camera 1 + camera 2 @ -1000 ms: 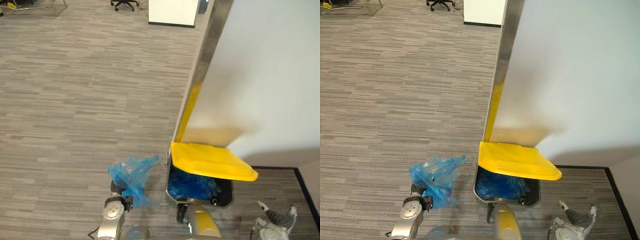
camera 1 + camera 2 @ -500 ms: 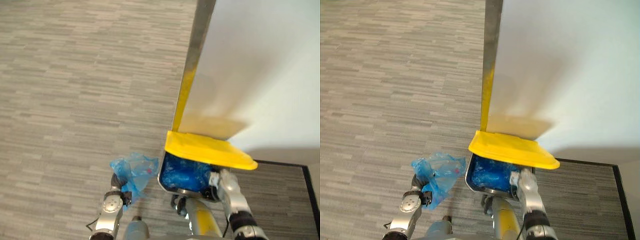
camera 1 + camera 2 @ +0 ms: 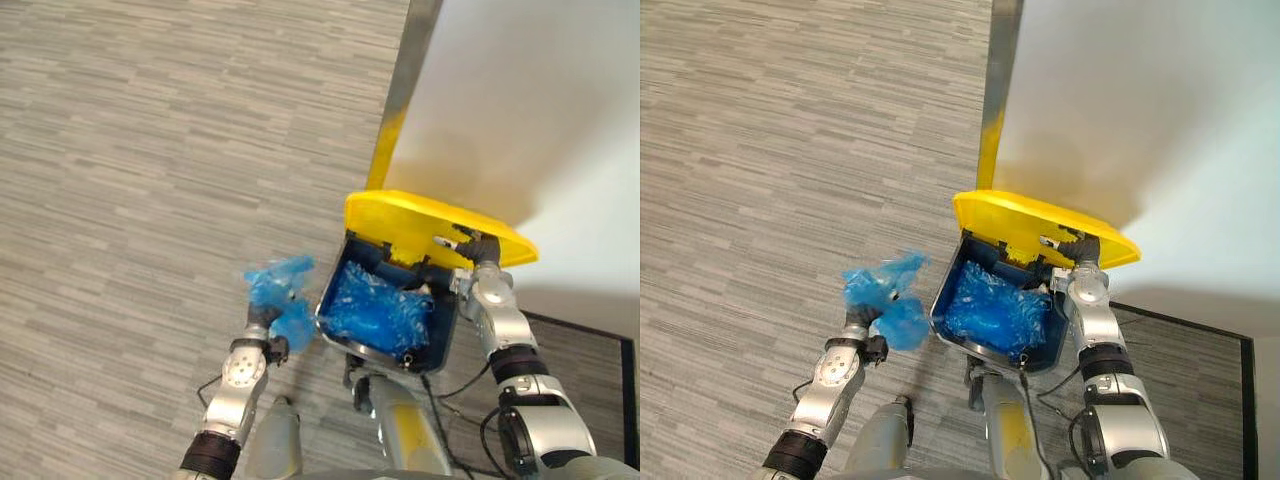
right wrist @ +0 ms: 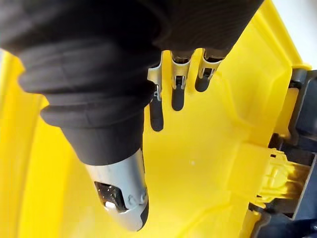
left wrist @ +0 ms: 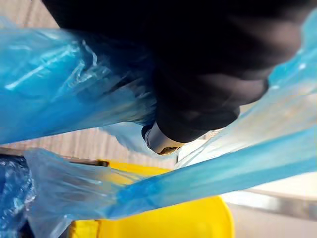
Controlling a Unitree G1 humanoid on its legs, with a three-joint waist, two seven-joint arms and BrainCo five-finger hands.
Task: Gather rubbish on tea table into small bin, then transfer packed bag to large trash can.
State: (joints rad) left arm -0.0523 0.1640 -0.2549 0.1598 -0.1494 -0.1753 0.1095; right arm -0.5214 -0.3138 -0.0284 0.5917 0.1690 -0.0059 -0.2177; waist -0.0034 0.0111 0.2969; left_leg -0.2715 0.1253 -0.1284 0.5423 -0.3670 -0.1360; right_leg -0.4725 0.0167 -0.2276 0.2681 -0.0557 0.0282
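— Now, where is the packed bag (image 3: 278,292) located?
— It is held aloft in the left hand (image 3: 262,338), just beside the left rim of the large trash can (image 3: 383,353). It hangs over the floor (image 3: 150,200), not over the opening. In the left wrist view the thumb (image 5: 161,141) curls into the blue film, which wraps round the hand. The grip is closed on the bag.
— What differs from half a second ago?
— The yellow lid (image 3: 400,215) stands higher, and more of the blue liner (image 3: 375,305) is exposed. The right hand (image 3: 470,246) was at the can's near right corner and is now under the lid. The camera has shifted as well.
— State of the right hand?
— Its fingers (image 4: 176,94) are straight and flat against the lid's underside, with the thumb apart. Nothing is clasped.
— Edges and room?
— The opening lies free between the can's left and near rims and the raised lid. A wall panel (image 3: 520,90) with a metal strip (image 3: 405,80) stands right behind the can. Floor extends wide to the left and ahead.
— Bag orientation?
— The long axis runs from the hand away from the robot. The bunched end sits in the hand and the loose end points away.
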